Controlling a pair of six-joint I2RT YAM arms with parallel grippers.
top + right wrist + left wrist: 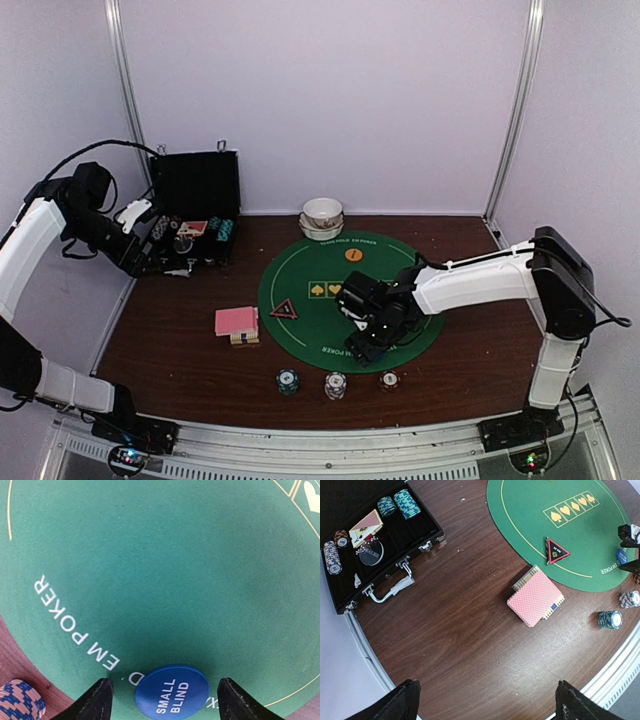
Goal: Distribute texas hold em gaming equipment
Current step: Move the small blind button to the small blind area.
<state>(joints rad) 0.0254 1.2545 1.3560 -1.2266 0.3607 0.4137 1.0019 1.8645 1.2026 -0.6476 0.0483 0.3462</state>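
Straddling the blue disc [172,691], which lies flat on the near edge of the green mat [150,580], the right gripper [164,685] stands open, with a gap on each side. Closing off-centre could flick the thin disc away or snag the felt. Farther off, the left gripper [485,702] hovers open and empty beside the black case [195,182].

You see the pink-backed cards [536,600] stacked on the brown surface [460,645] just beside the green mat [530,510]. The triangle marker [556,551] sits inside its edge, and your left claw [487,701] is spread wide.
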